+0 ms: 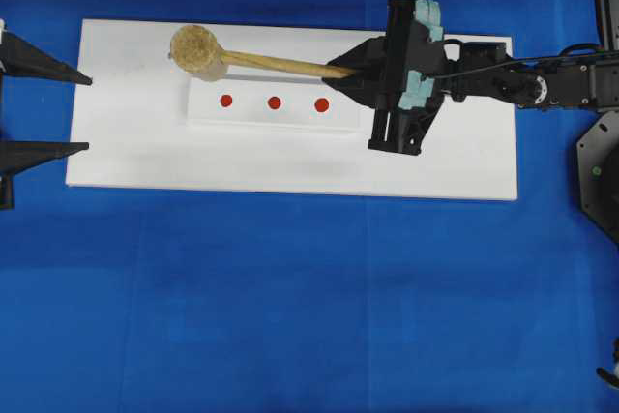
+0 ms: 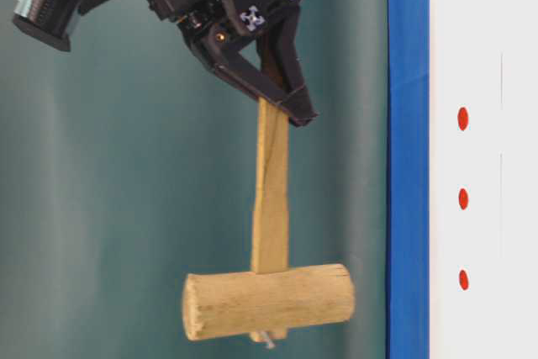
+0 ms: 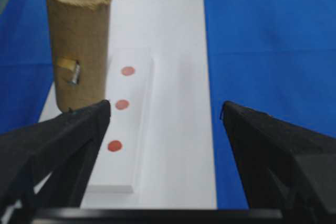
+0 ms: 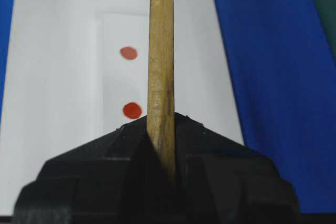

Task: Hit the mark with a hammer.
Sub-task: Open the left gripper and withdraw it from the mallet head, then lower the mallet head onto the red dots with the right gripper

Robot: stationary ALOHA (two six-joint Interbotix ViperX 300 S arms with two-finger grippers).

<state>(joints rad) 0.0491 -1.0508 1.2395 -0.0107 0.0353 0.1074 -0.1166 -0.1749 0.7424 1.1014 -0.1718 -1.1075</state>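
Overhead exterior: white board [image 1: 135, 157] lies flat on blue table [image 1: 290, 307].

Premises: a robotics laboratory test station. The surface [image 1: 290, 316] is covered edge to edge in plain blue cloth. At its centre lies a white board [image 1: 135, 157], and on that board a smaller raised white plate [image 1: 208, 113] printed with red dots. Black robot arms with exposed cabling reach toward the board from either side. Behind the board hangs a plain teal backdrop [image 2: 109, 208].
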